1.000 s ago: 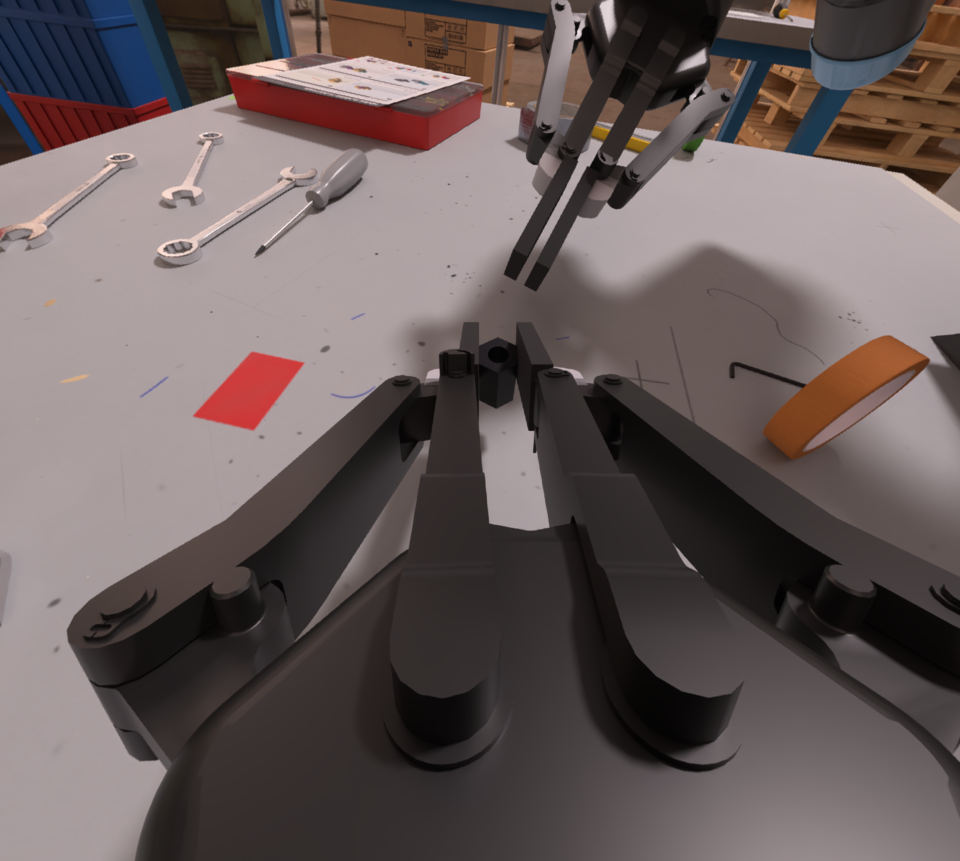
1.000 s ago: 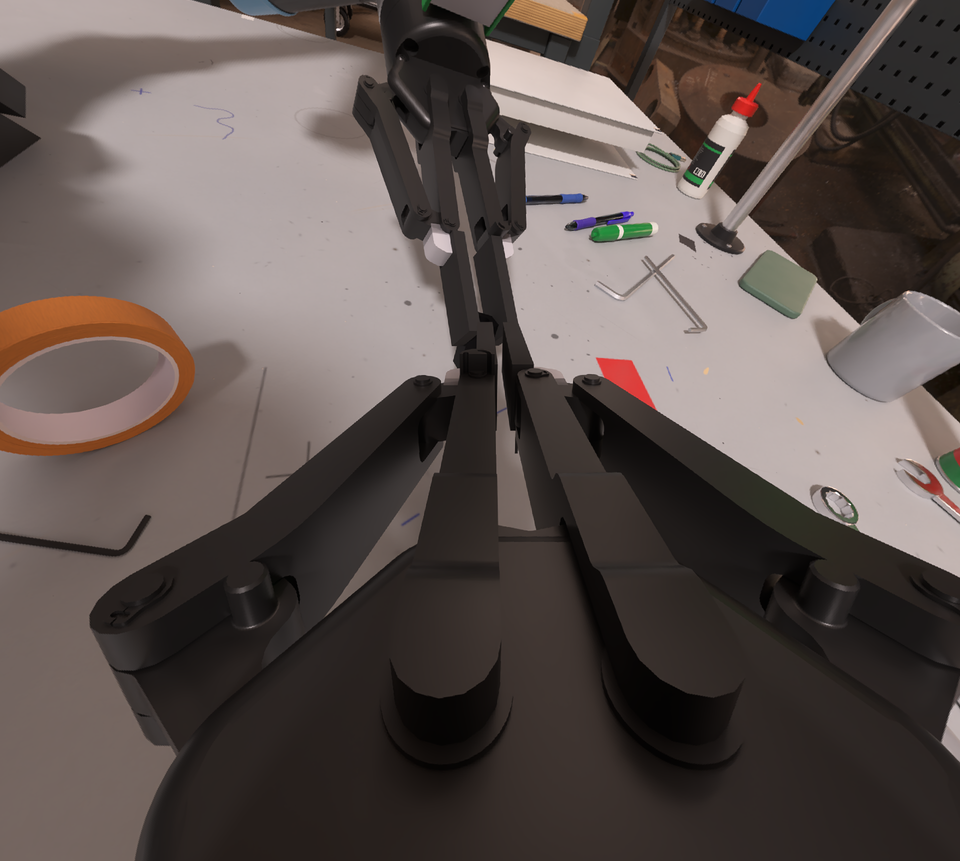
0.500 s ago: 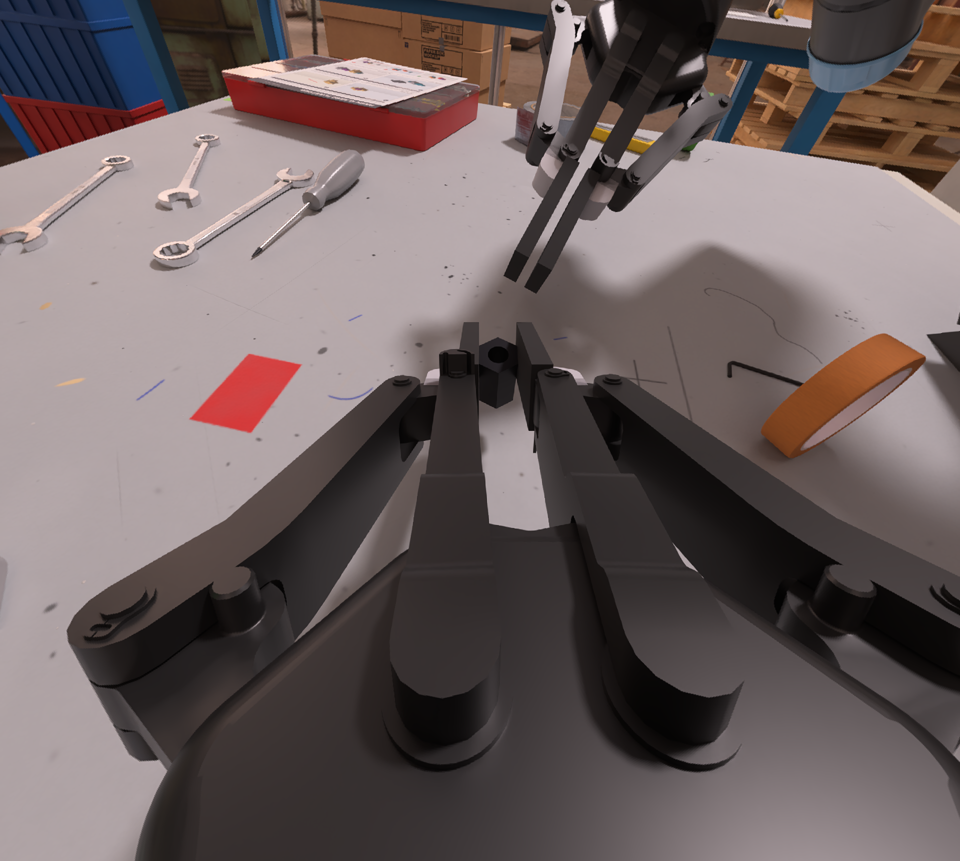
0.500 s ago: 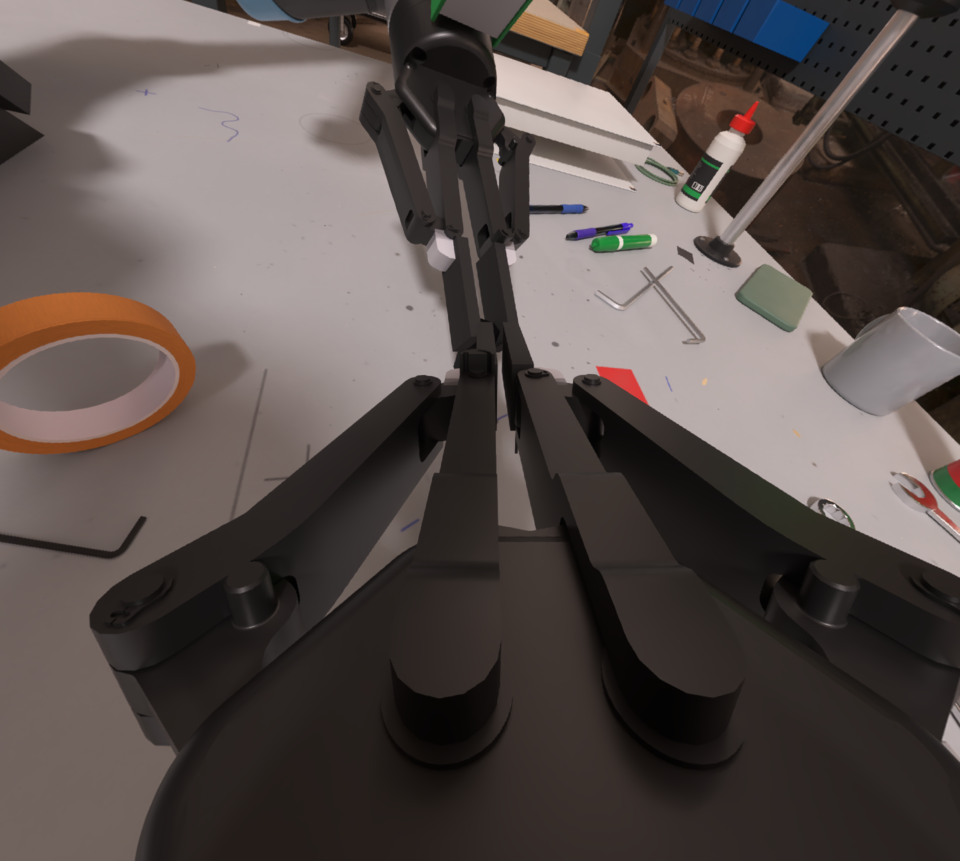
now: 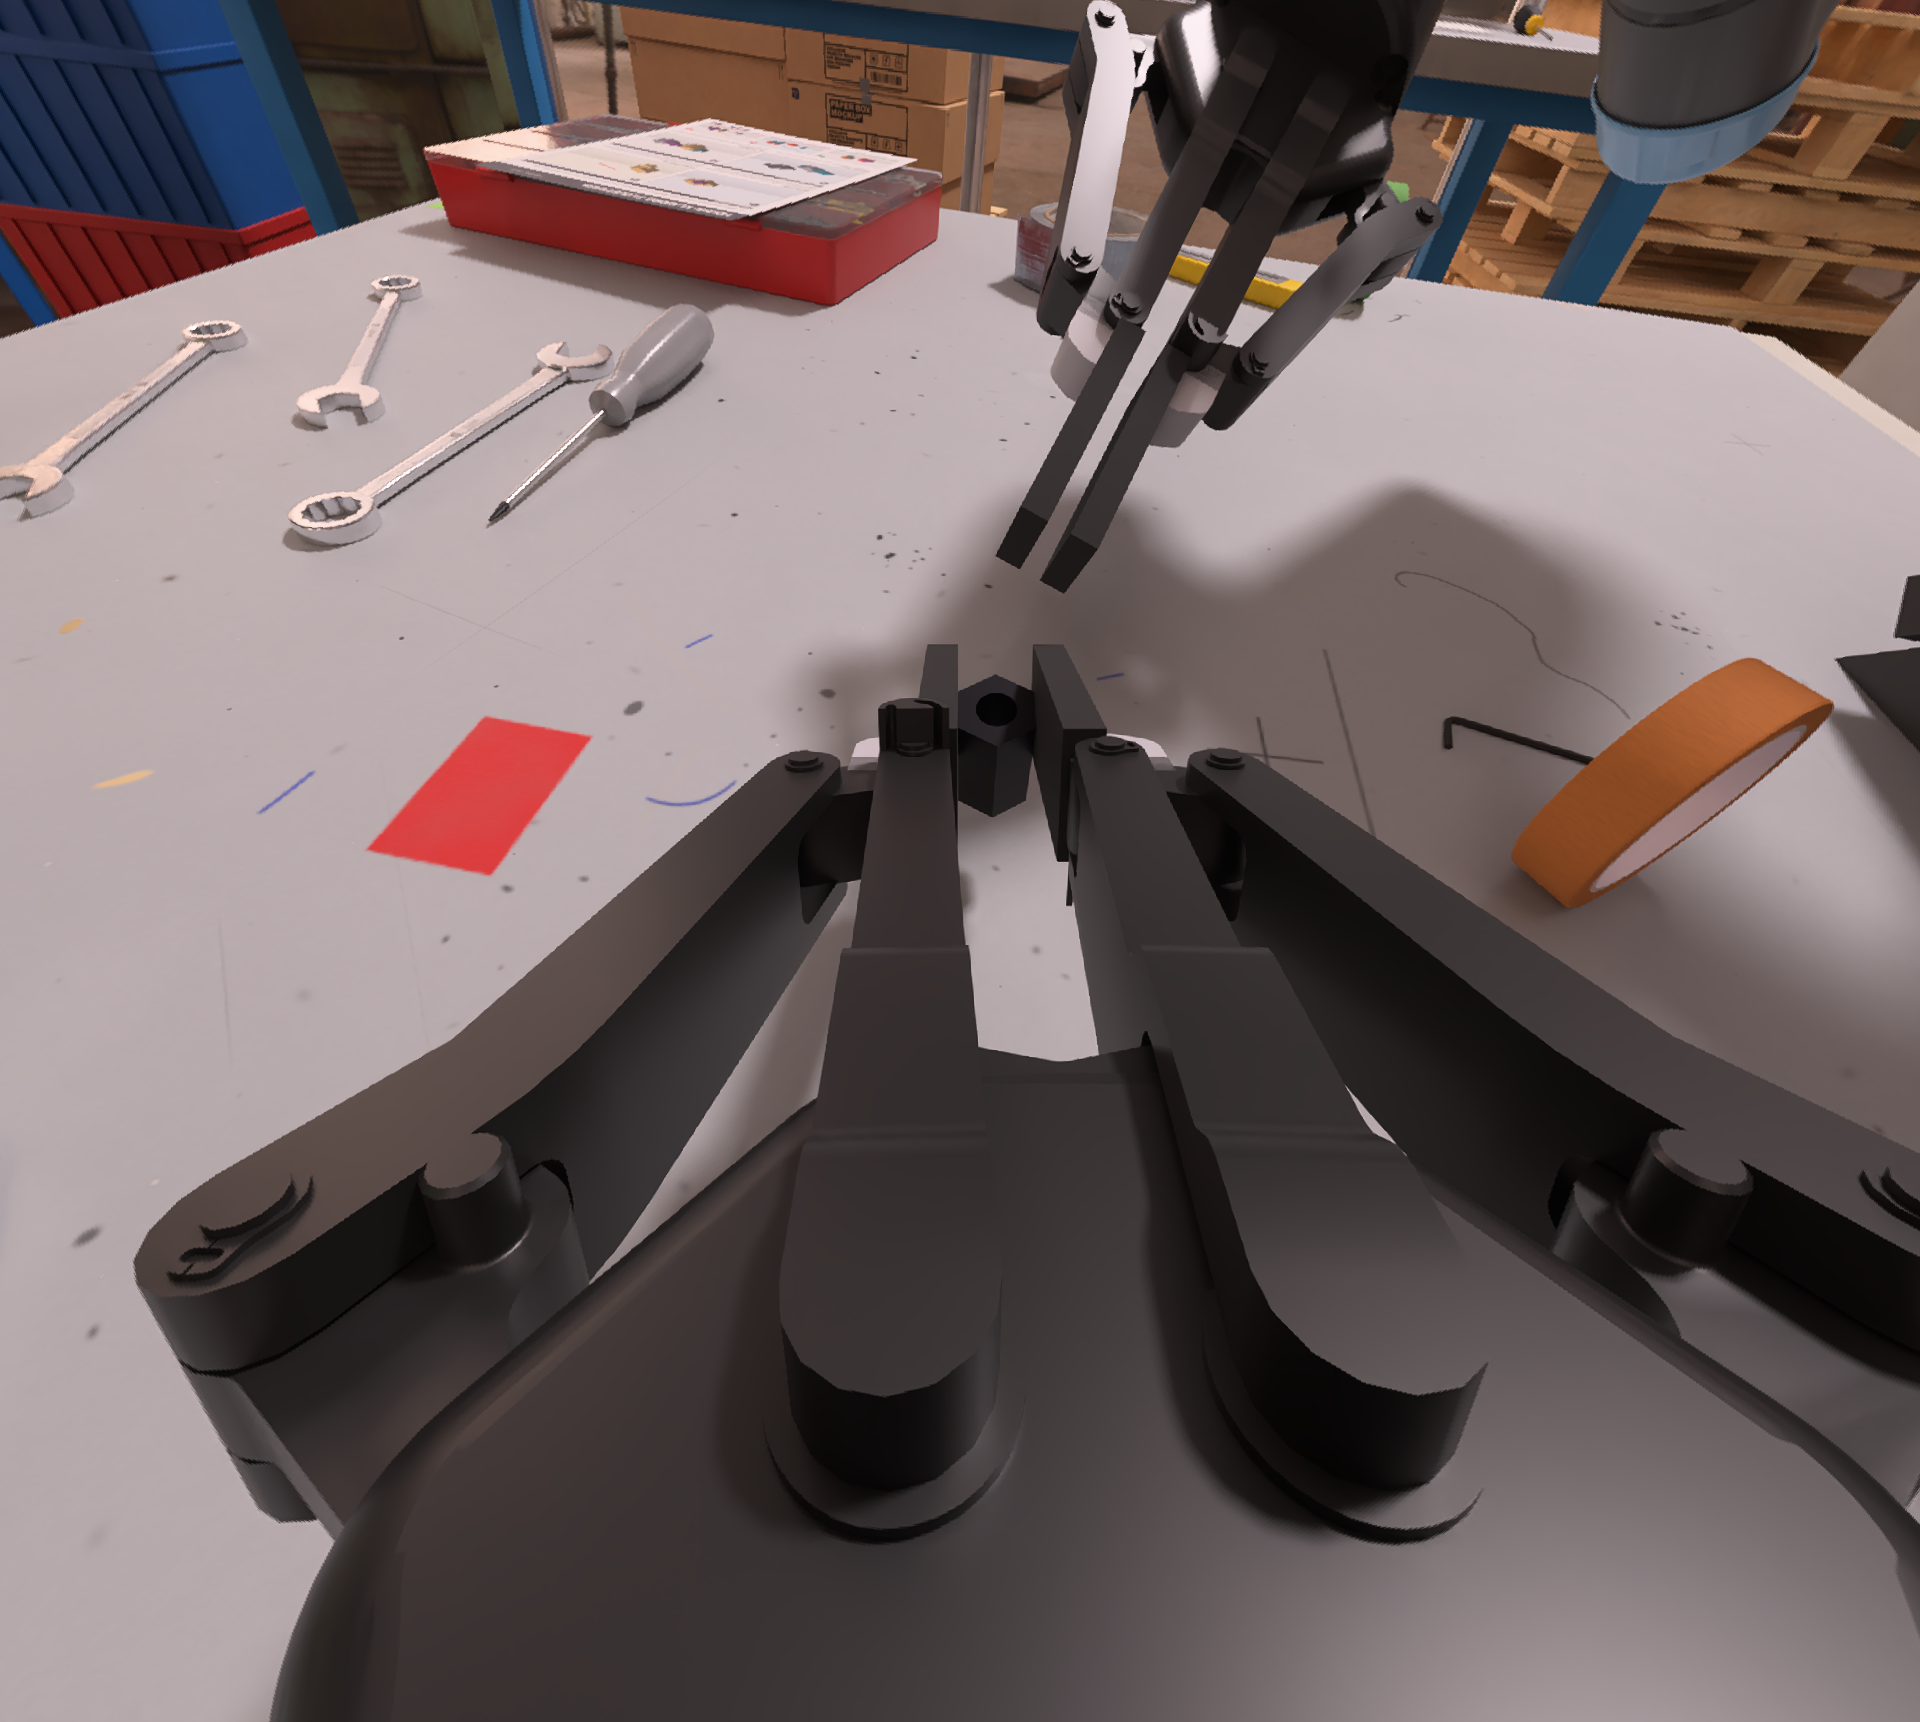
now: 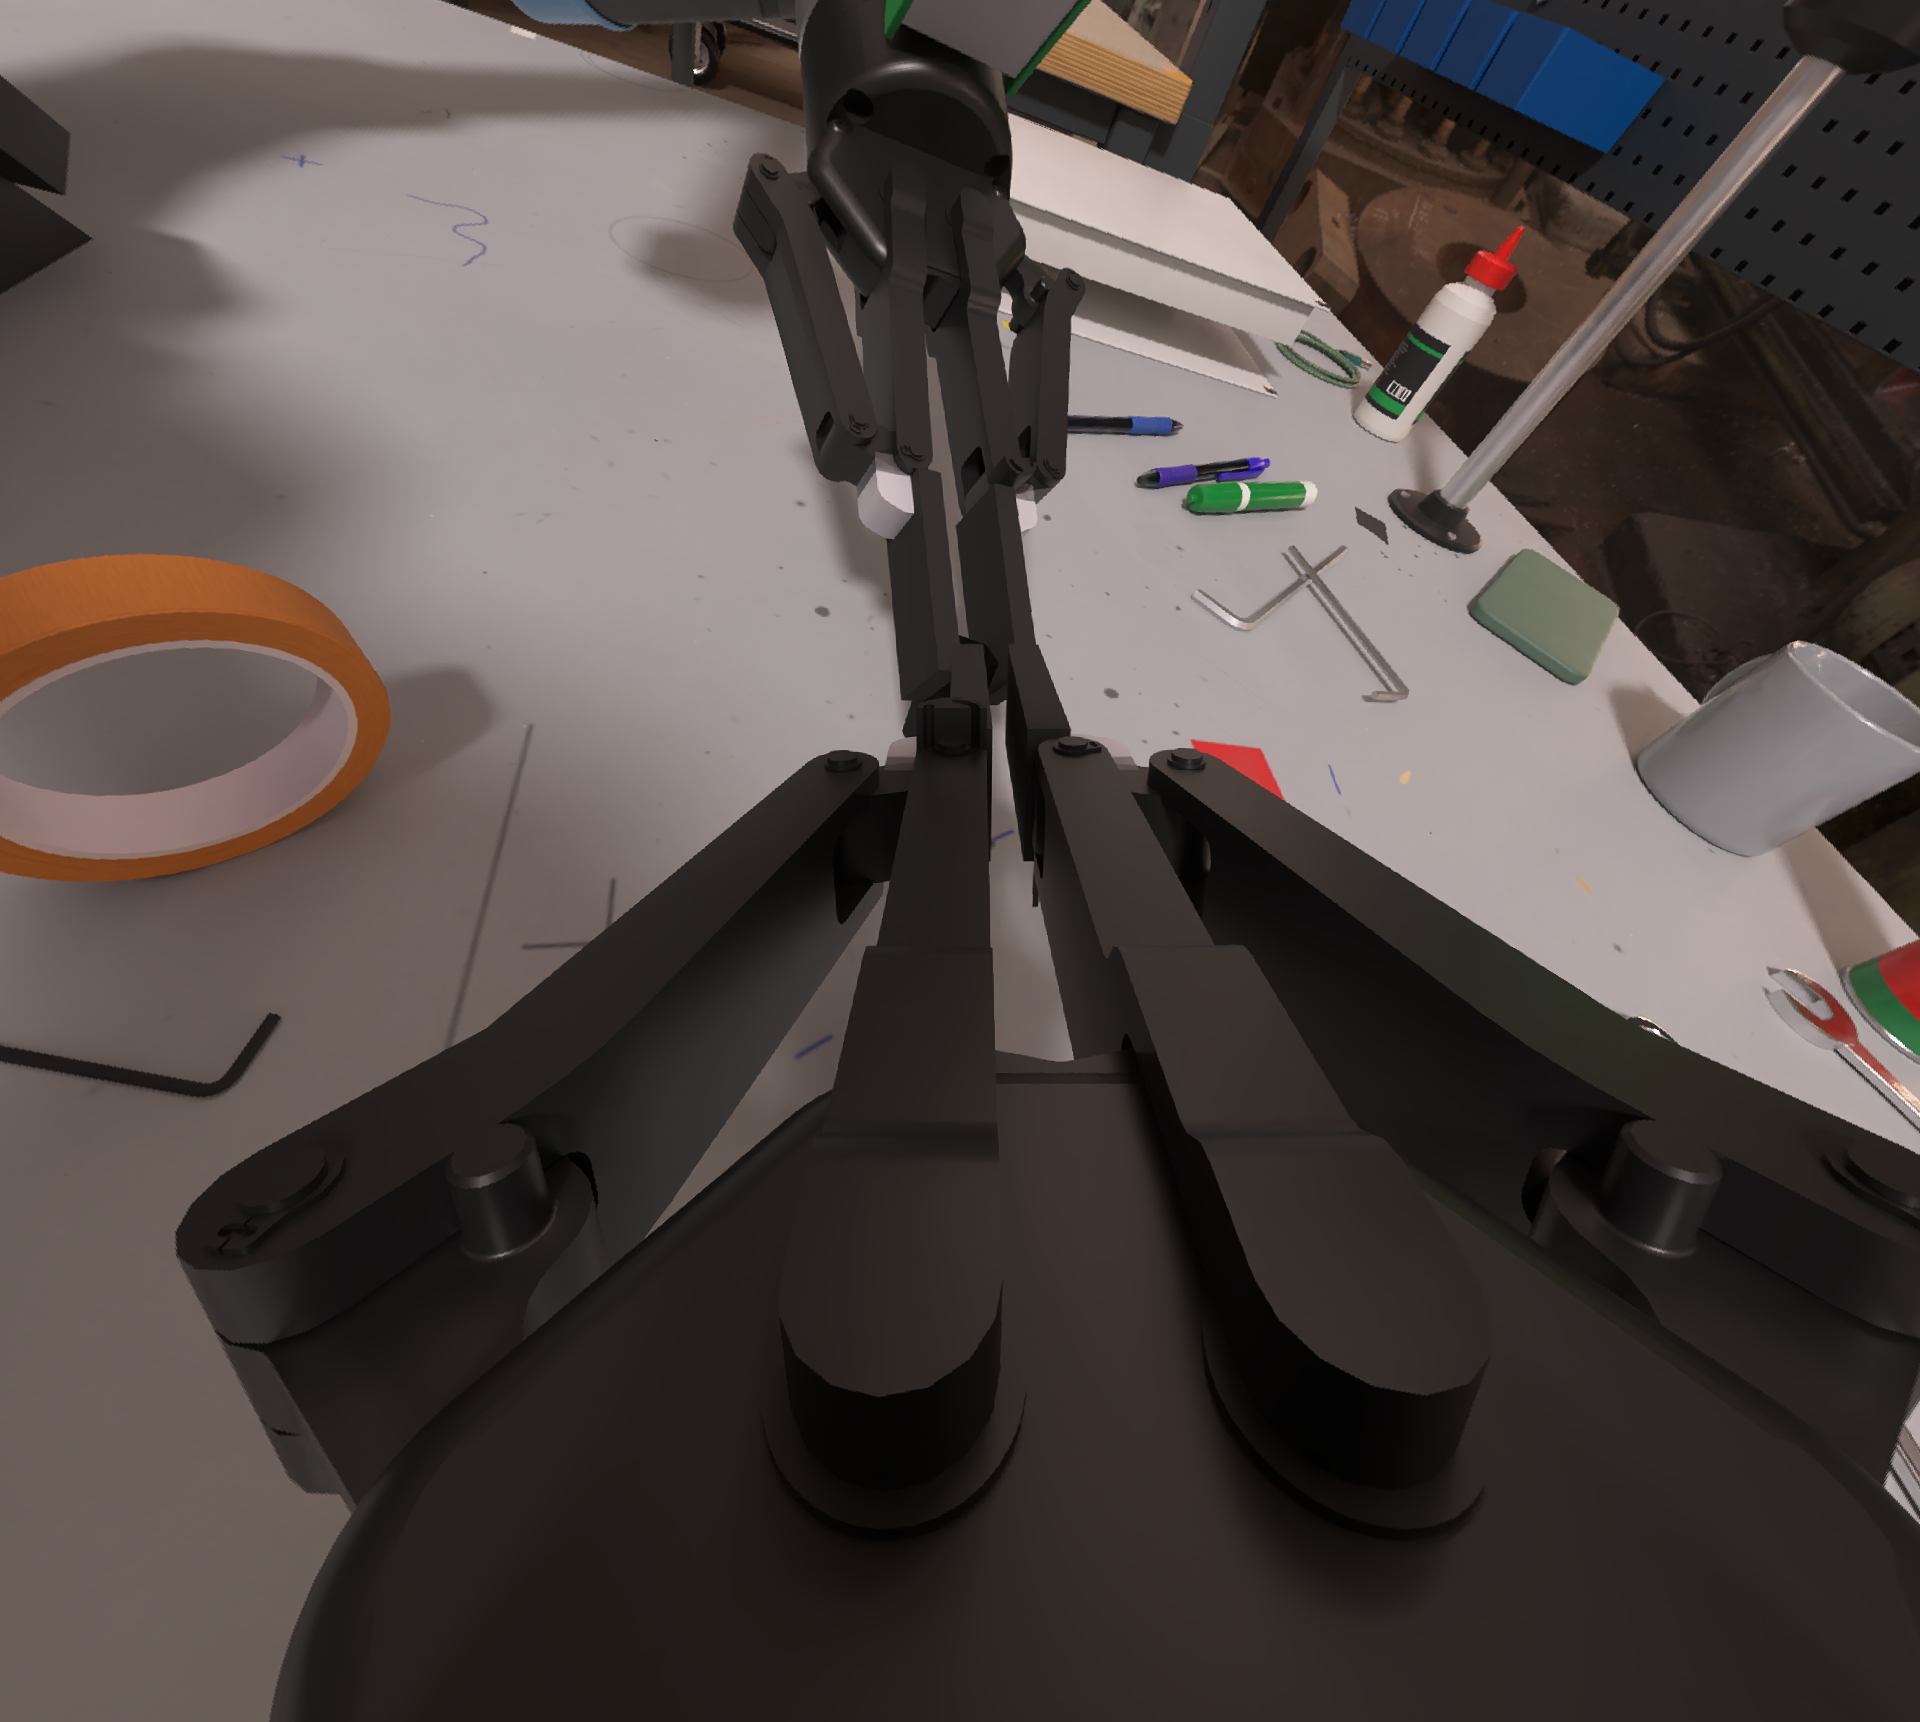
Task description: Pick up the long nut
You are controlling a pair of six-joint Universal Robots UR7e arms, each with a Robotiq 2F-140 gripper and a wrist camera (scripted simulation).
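Note:
The long nut [image 5: 994, 742] is a black hex piece that stands upright with its hole facing up. My left gripper [image 5: 994, 659] is shut on it, one finger on each side, low over the grey table [image 5: 727, 592]. I cannot tell whether the nut touches the table. My right gripper [image 5: 1042, 555] hangs just beyond the nut, tilted, its jaws shut and empty. In the right wrist view my right gripper [image 6: 987, 716] points at the left gripper [image 6: 961, 685], whose fingers hide most of the nut.
Spanners [image 5: 436, 457], a screwdriver [image 5: 623, 394] and a red parts box [image 5: 686, 228] lie far left. An orange tape roll [image 5: 1662, 779] and a black hex key [image 5: 1507, 742] lie to the right. Pens [image 6: 1236, 483], hex keys [image 6: 1309, 612], a glue bottle [image 6: 1434, 353] and a grey mug [image 6: 1787, 747] lie past the left gripper.
Almost nothing. Both views drift slightly. The left gripper keeps the same hold on the nut and the right gripper stays shut just beyond it.

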